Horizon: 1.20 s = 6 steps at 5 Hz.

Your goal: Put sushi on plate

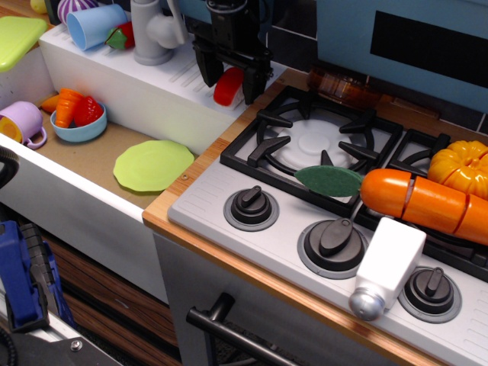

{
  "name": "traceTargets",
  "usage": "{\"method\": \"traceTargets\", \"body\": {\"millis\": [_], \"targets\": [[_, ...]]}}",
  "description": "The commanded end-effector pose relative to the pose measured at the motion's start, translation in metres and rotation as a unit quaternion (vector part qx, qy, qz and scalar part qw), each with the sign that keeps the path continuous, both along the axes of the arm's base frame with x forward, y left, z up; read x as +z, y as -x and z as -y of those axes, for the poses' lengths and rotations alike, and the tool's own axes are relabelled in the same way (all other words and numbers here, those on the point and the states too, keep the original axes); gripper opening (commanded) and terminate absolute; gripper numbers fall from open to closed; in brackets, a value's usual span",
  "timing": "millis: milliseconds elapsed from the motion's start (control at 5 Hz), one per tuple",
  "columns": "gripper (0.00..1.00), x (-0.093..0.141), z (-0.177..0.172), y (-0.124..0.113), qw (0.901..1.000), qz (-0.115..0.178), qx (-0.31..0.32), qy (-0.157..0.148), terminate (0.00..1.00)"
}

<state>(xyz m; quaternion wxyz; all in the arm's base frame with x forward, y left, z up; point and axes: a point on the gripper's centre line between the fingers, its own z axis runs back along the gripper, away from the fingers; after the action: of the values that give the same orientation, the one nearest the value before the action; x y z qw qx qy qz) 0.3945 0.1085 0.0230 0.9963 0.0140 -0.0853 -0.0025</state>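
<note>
The sushi [226, 86] is a small glossy red piece lying on the white ridged ledge behind the sink. My black gripper [228, 85] hangs over it with its fingers open, one on each side of the sushi, not closed on it. The light-green plate [153, 165] lies flat on the sink floor, to the front left of the gripper and lower down.
A grey faucet [151, 30], a blue cup [95, 25] and a pepper toy [122, 36] stand on the ledge. A blue bowl [78, 126] with toys and a purple mug [23, 122] sit in the sink. The stove [320, 145] with an orange carrot [423, 202] lies right.
</note>
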Motion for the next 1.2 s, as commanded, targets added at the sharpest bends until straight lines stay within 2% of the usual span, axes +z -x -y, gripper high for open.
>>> {"method": "traceTargets", "body": {"millis": [0, 200, 400, 800, 1000], "targets": [[0.00, 0.014, 0.000, -0.009, 0.9992, 0.033, 0.020, -0.009, 0.00], [0.00, 0.011, 0.000, -0.009, 0.9991, 0.034, 0.022, -0.005, 0.00], [0.00, 0.020, -0.002, 0.002, 0.9987, 0.022, 0.042, -0.015, 0.00], [0.00, 0.030, -0.015, 0.051, 0.9927, 0.021, 0.106, -0.054, 0.00], [0.00, 0.029, -0.035, 0.072, 0.9910, 0.019, 0.117, -0.062, 0.00]]}}
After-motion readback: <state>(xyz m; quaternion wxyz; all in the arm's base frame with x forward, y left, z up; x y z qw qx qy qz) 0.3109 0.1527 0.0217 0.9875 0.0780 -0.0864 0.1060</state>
